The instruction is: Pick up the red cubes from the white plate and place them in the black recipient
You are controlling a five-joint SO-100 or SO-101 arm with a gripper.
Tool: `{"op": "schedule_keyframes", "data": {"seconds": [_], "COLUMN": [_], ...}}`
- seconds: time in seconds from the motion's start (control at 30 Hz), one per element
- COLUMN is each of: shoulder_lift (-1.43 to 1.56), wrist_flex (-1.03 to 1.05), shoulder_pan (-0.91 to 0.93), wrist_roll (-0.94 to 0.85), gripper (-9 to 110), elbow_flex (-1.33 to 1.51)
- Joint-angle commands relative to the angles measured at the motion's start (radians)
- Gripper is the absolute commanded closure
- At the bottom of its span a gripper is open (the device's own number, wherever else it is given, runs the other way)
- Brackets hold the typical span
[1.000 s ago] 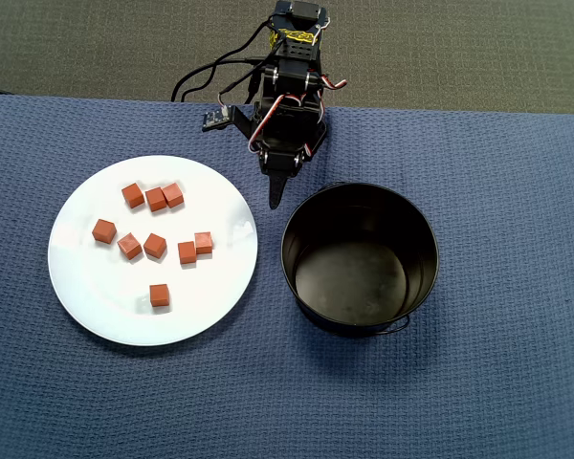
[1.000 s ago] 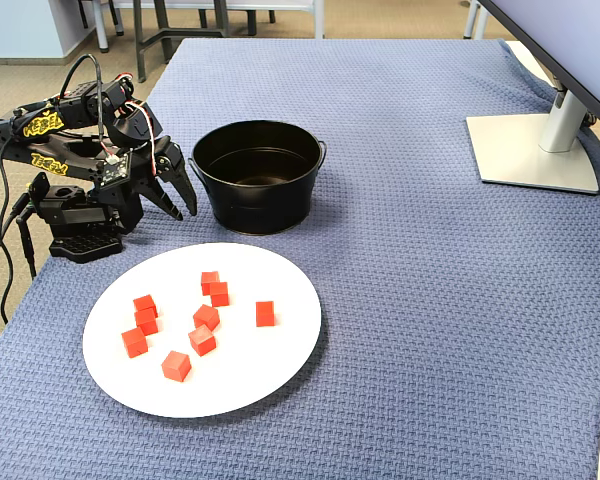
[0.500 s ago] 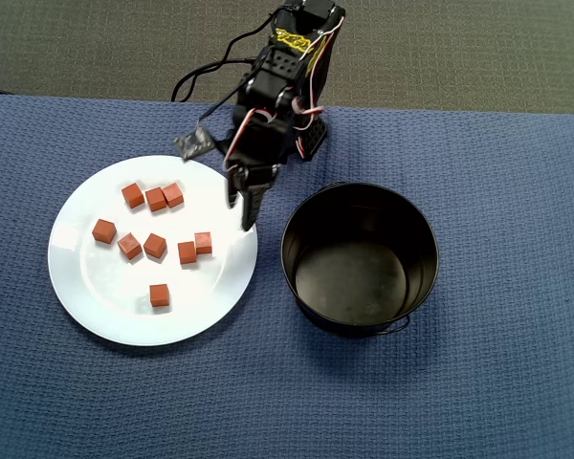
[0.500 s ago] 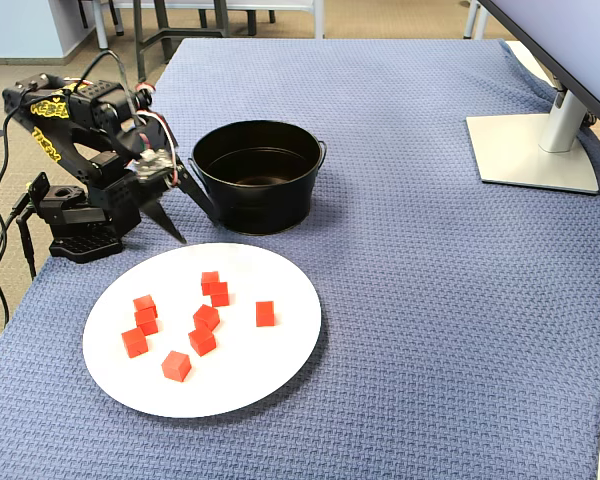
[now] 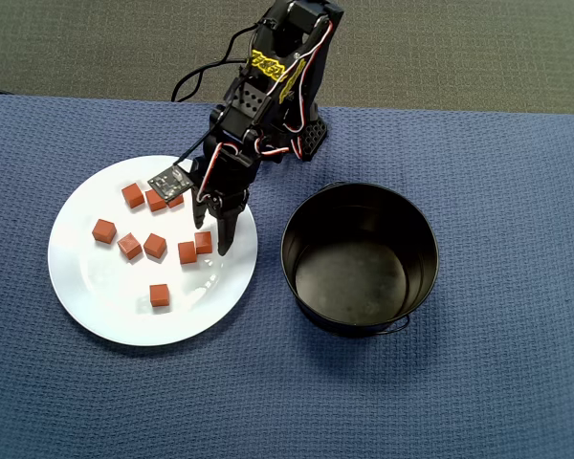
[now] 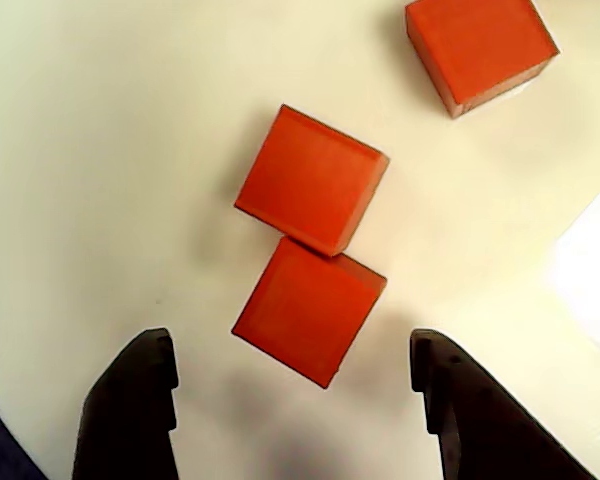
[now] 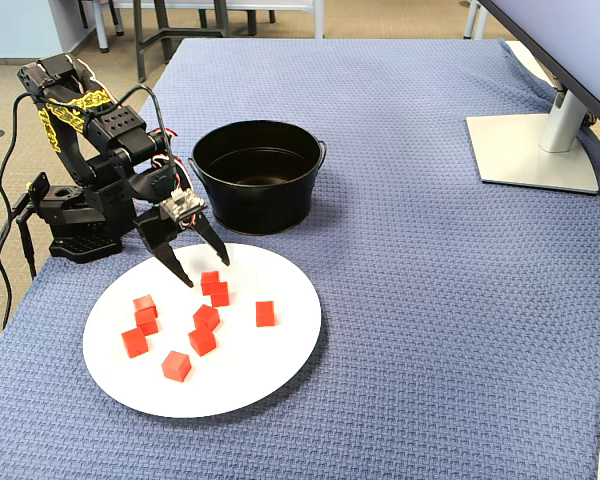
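Swinging out from beside the black pot (image 5: 360,256), the claw (image 7: 202,270) now hangs over the white plate (image 5: 96,296), fingers spread wide, holding and touching nothing. Two touching red cubes (image 6: 310,245) lie on the plate just ahead of its tips; the others sit scattered nearby.

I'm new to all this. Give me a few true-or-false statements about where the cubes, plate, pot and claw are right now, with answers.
1. The black pot is empty. True.
2. The gripper holds a cube. False: it is open, holding nothing.
3. All visible red cubes lie on the white plate. True.
4. In the wrist view, two cubes touch each other. True.
5. The gripper hangs over the pot. False: it is over the plate.
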Motion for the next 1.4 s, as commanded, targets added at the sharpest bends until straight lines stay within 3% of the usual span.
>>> {"op": "schedule_keyframes", "data": {"seconds": [0.0,0.2,0.8,1.03,1.3,1.37], "shoulder_lift": [-0.008,-0.048,-0.199,-0.167,-0.172,-0.179], "wrist_flex": [-0.032,-0.015,0.118,0.147,0.152,0.155], "shoulder_pan": [-0.008,-0.009,-0.064,-0.080,-0.072,-0.078], "wrist_roll": [0.137,0.287,0.393,0.448,0.428,0.400], "gripper": [81,85,90,101,102,91], "elbow_flex": [-0.072,-0.120,-0.253,-0.255,-0.278,-0.275]}}
